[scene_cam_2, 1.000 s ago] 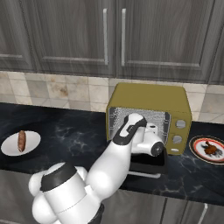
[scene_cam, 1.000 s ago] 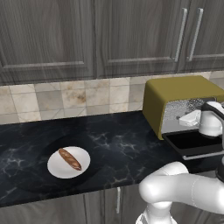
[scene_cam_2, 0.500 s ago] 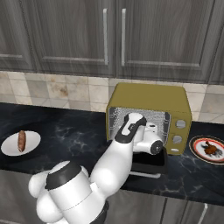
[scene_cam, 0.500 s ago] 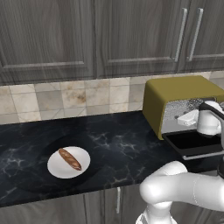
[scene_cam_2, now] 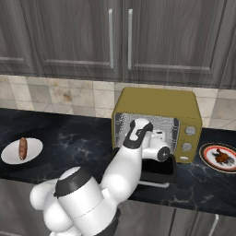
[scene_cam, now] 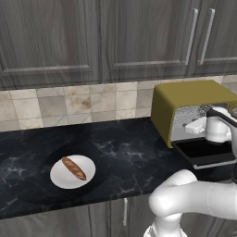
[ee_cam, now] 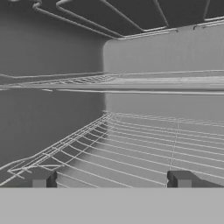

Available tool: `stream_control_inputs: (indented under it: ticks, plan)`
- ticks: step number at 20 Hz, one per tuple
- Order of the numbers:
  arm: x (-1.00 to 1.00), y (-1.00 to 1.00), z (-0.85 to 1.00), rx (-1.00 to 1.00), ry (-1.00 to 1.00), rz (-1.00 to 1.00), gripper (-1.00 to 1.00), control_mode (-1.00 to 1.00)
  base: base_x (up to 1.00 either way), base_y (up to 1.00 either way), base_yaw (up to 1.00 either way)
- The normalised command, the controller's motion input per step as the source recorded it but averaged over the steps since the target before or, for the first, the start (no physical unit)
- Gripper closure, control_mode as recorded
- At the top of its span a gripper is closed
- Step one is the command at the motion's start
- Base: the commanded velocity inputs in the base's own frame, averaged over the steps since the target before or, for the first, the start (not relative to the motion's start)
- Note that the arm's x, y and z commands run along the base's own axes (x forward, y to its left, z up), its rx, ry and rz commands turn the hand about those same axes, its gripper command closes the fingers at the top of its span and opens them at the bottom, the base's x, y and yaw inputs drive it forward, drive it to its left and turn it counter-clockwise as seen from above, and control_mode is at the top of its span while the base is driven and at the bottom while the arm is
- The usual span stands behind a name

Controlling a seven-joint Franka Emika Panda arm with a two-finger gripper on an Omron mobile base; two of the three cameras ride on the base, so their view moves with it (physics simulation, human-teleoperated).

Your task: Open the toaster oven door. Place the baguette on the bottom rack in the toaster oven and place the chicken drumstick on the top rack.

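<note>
Gripper [ee_cam: 109,179] barely shifted, open and empty above bottom rack [ee_cam: 144,153], baguette [scene_cam: 74,168] seemingly untouched.

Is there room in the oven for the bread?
Yes. Both shelves look bare: the bottom rack and the top rack show only wire, between the grey inner walls. The open fingers hold nothing. It is crowded at the mouth, where the arm fills the gap above the dropped toaster oven door.
</note>
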Motion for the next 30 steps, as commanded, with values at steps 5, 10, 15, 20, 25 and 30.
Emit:
stream_control_inputs:
  ticks: [5, 10, 15, 20, 25, 30]
  plan:
    - [0.2, -0.01, 0.0, 0.0, 0.0, 0.0, -1.0, -1.0, 0.0, 0.0, 0.0]
    - [0.18, -0.03, -0.05, 0.0, 0.0, 0.0, -1.0, -1.0, 0.0, 0.0, 0.0]
    - [0.17, -0.08, -0.12, 0.0, 0.05, 0.0, -1.0, -1.0, 0.0, 0.0, 0.0]
    - [0.1, -0.09, -0.14, 0.0, 0.08, 0.0, -1.0, -1.0, 0.0, 0.0, 0.0]
    - [-0.1, -0.08, -0.32, 0.0, 0.09, 0.0, -1.0, -1.0, 0.0, 0.0, 0.0]
    - [-0.18, -0.04, -0.45, 0.0, 0.1, 0.0, -1.0, -1.0, 0.0, 0.0, 0.0]
